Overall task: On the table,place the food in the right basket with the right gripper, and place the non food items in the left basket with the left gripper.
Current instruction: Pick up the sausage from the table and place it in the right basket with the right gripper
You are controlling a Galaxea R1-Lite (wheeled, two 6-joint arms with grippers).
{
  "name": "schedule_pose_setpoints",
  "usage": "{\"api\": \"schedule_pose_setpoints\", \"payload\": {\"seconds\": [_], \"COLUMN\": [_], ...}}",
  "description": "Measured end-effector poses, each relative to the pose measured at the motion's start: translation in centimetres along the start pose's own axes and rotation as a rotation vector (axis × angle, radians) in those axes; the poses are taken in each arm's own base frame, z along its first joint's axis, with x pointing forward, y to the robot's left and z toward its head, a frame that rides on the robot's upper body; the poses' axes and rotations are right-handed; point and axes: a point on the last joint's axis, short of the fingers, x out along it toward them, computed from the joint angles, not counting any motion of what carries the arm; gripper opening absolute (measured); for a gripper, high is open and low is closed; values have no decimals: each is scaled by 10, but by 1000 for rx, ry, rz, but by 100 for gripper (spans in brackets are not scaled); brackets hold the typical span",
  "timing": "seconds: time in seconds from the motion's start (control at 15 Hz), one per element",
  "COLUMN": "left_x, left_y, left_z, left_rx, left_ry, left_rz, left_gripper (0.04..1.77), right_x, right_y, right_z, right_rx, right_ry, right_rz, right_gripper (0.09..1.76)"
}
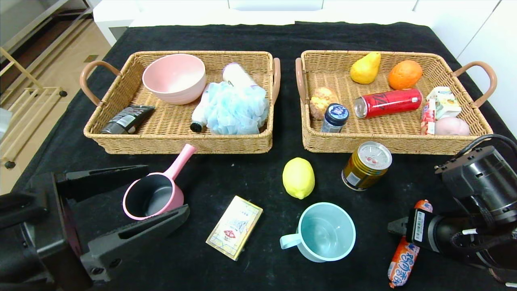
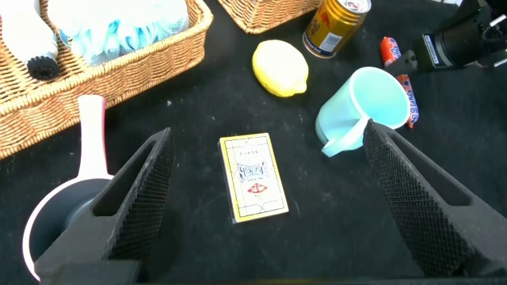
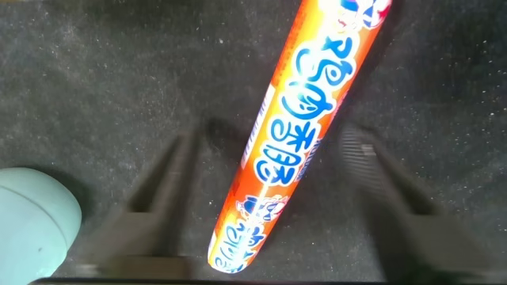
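On the black-clothed table [image 1: 250, 169] lie a pink pan [image 1: 155, 194], a beige box [image 1: 234, 226], a light blue mug [image 1: 323, 231], a yellow lemon [image 1: 298, 178], a gold can [image 1: 366, 165] and an orange sausage [image 1: 404, 262]. My left gripper [image 1: 167, 190] is open and empty. It hovers near the pan, with the box [image 2: 253, 176] lying between its fingers [image 2: 150, 174] below. My right gripper [image 1: 406, 234] is open just above the sausage [image 3: 297, 134], one jaw on each side, not touching it. The left basket [image 1: 177, 137] and right basket [image 1: 387, 141] stand behind.
The left basket holds a pink bowl [image 1: 174, 77], a blue bath puff [image 1: 236, 109], a dark tube and a white bottle. The right basket holds a pear [image 1: 365, 68], an orange, a red can [image 1: 388, 102], a jar and packets. The mug [image 3: 32, 218] is close beside the right gripper.
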Motion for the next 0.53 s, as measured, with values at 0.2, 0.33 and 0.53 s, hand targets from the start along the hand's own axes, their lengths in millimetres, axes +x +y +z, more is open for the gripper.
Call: {"api": "schedule_pose_setpoints", "payload": {"seconds": [0.2, 0.33, 0.53], "left_x": [0, -1, -1], "left_y": [0, 0, 0], "left_z": [0, 0, 0], "left_rx": [1, 1, 3], "left_ry": [-1, -2, -2], "left_rz": [0, 0, 0], "left_gripper": [172, 172, 172], "right_x": [0, 1, 1], "right_y": [0, 0, -1], "right_z": [-1, -1, -2], "right_rx": [-1, -3, -4], "right_ry": [3, 5, 9], "right_rz": [-2, -3, -6], "right_gripper": [84, 55, 49]}}
